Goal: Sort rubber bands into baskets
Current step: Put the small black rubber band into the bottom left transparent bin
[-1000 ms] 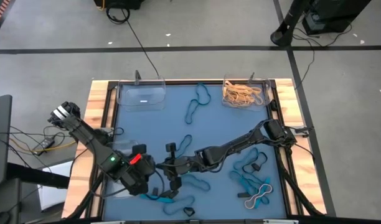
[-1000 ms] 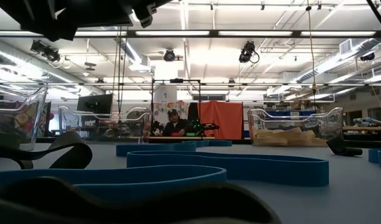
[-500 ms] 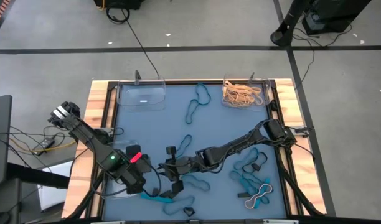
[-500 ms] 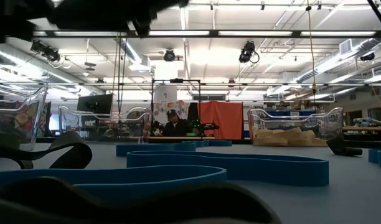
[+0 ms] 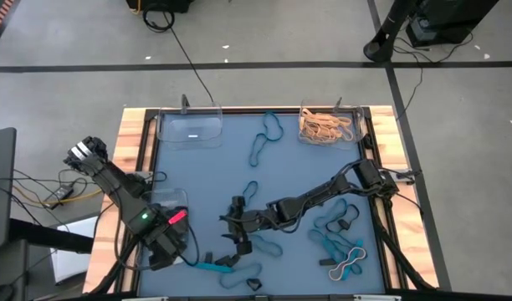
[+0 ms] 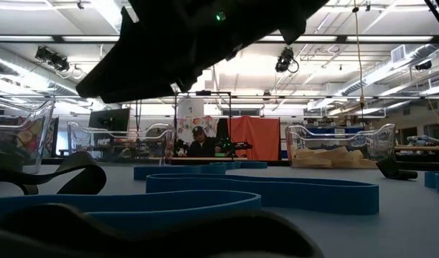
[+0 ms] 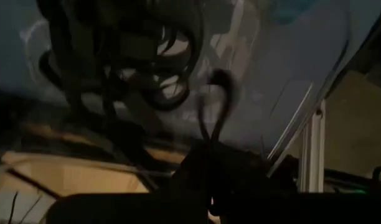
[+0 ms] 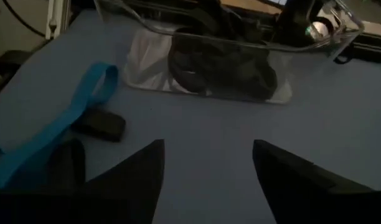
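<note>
My left gripper (image 5: 161,252) is at the table's near left, over the clear basket (image 5: 168,209) that holds black rubber bands (image 7: 147,62). It is shut on one black rubber band (image 7: 216,102). My right gripper (image 5: 238,224) stands open low over the blue mat near the middle, with nothing between its fingers (image 8: 206,165). It faces that basket (image 8: 221,62). A teal band (image 8: 72,118) lies flat on the mat beside it. Tan bands fill the far-right basket (image 5: 327,125). My left gripper pinches one end of the black band's loop (image 7: 209,142) between its two fingertips. The rest of the thin loop reaches out past the fingertips, slack and lifted clear. Behind it are the basket's clear wall and the black bands inside.
A third clear basket (image 5: 189,130) stands at the far left. Loose teal bands lie on the mat at the far middle (image 5: 268,138), near right (image 5: 331,238) and near edge (image 5: 214,266). A pale band (image 5: 346,263) lies near right. Wooden rails (image 5: 130,167) edge the table.
My left gripper has drawn back from my right gripper toward the table's near-left corner, over the basket of black bands. My right gripper has shifted slightly toward the right.
</note>
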